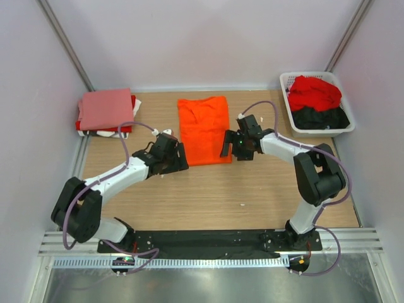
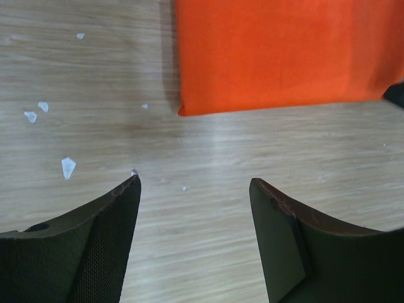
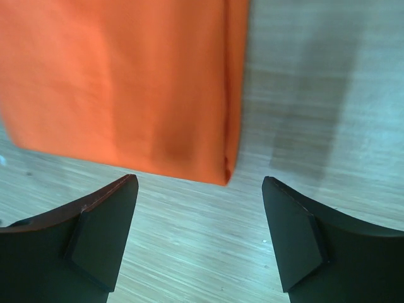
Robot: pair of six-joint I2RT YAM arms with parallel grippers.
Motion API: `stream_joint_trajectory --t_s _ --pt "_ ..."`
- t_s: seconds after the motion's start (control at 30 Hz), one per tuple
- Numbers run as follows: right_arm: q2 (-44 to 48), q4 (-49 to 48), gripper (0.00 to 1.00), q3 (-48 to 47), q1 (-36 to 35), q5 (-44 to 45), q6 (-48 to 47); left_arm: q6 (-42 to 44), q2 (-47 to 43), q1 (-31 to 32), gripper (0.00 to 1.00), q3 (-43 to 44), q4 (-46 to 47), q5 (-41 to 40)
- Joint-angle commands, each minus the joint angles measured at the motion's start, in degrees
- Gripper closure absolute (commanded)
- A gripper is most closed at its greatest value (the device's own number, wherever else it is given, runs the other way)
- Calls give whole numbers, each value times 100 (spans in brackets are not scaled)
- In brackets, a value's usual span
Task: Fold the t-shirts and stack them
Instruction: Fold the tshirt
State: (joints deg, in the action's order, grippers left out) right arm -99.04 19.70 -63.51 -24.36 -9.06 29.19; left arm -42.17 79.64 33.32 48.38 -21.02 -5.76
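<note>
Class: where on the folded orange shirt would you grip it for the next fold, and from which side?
Probably the two near corners of the orange shirt, one per tool, coming in low from the near edge: it lies flat as a long rectangle, and the open left tool and right tool face those corners.

orange t-shirt (image 1: 202, 129): matt cloth, fine weave, smooth | pink t-shirt (image 1: 104, 108): matt cloth | table (image 1: 208, 189): pale wood-grain top, slight sheen | basket (image 1: 287, 95): white slatted plastic | left finger pads (image 2: 104, 252): black, matt, fine meshed texture | right finger pads (image 3: 95, 246): black, matt, smooth | near-edge sheet (image 1: 208, 287): grey metal, dull sheen
</note>
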Motion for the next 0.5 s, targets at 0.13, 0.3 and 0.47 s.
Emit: stream_joint_trajectory --t_s 0.13,0.3,0.47 --pt "-256 -634 19 277 10 -351 254 -116 412 -133 30 75 809 119" --pt "-396 -792 35 444 19 -412 271 -186 597 -168 30 -92 1099 101" --pt "-423 -933 49 593 10 -491 289 -195 808 -186 31 -153 1231 22"
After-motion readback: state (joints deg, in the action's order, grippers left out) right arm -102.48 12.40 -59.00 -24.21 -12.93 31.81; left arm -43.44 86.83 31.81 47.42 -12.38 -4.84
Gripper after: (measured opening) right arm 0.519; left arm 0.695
